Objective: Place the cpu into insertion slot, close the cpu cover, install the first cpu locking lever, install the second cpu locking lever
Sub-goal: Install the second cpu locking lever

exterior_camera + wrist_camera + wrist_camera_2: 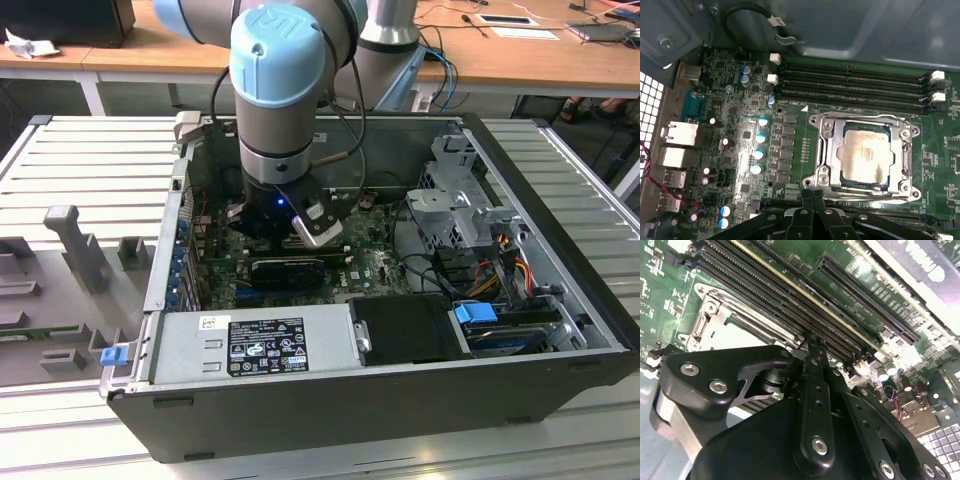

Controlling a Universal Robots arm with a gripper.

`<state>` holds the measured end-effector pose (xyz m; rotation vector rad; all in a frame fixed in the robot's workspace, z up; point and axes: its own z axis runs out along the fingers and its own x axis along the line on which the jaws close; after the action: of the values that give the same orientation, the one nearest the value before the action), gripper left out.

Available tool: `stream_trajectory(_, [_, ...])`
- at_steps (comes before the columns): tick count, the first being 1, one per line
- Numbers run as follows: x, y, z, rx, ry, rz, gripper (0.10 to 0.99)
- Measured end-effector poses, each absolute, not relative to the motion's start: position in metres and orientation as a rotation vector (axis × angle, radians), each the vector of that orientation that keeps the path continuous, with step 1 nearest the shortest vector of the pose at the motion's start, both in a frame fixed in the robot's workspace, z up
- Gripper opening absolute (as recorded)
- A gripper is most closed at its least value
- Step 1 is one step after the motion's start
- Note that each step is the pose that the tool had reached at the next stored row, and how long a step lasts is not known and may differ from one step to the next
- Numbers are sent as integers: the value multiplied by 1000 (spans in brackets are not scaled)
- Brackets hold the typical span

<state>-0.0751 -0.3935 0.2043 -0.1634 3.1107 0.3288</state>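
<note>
In the first wrist view the cpu [865, 156], a dull silver square, lies in the insertion slot [841, 170] on the green motherboard [790, 165]. The cpu cover [832, 150], a metal frame with a square opening, lies flat over it. Thin metal lever rods [910, 160] run along the frame's sides. I cannot tell whether they are latched. My gripper [813, 194] is shut, its black fingertips pressed together at the socket's edge, with nothing visible between them. In the second wrist view the gripper [813, 347] touches down between the socket frame [715, 322] and the long memory slots [770, 295].
The arm reaches down into an open computer case [560, 180] in the exterior view. Around the socket stand blue-topped capacitors [760, 145], a black cable [755, 17], rear ports [680, 135] and a power supply [265, 345]. The case walls close in on all sides.
</note>
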Motion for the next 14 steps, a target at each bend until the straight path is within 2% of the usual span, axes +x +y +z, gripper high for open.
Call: stream_trajectory(14, [-76,-395,196,-169,3096,424,106])
